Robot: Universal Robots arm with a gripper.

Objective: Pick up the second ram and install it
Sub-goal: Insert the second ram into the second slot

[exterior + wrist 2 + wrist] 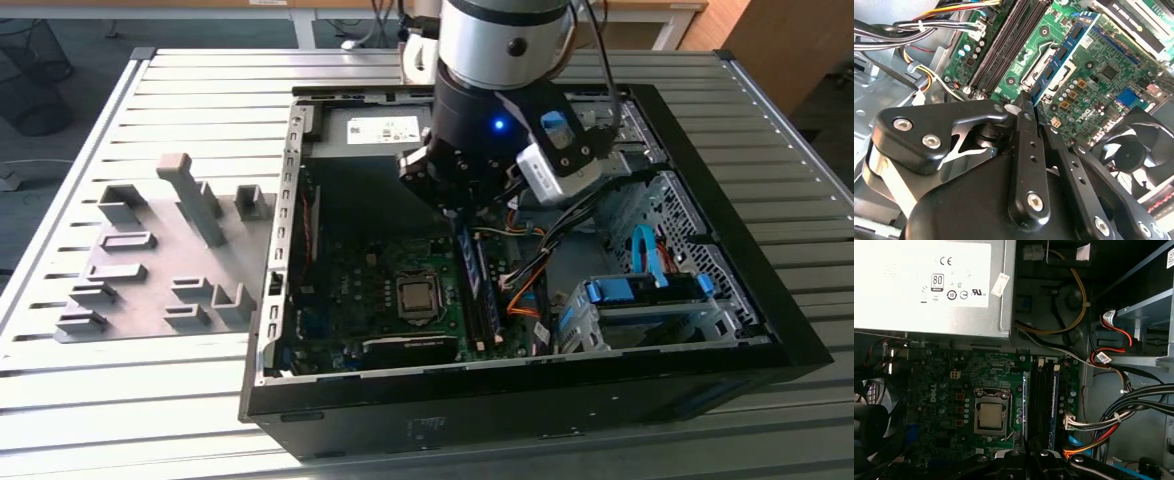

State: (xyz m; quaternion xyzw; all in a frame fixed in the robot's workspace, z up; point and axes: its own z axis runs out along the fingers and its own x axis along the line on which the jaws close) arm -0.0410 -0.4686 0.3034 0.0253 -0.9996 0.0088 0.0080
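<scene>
**Second ram [1025, 400] held above the slot by the processor, gripper at one end**

So the second ram [475, 290] is inside the open case [534, 410]. It looks to be held on edge above its slot right beside the processor [991, 416], with the black slots [1041, 395] on its other side. It isn't seated yet.

The gripper [462, 212] holds the end of the stick that sits deeper in the case. In the second wrist view its fingers [1024, 145] look pressed together, with the tips gripping the stick well above the board.

My take on doing this seating step well: the push has to go straight down onto the top edge with no sideways lean, because a tall thin board like this will rock. Both ends need to end up level. The cables [1134, 407] sit near the slots, so they'd be worth keeping clear of.

Orientation: the long axis runs parallel to the slots. In the exterior view it goes from under the gripper toward the side of the case nearest that camera. The thin edge is up, with one flat face toward the processor and the other toward the slots.
</scene>
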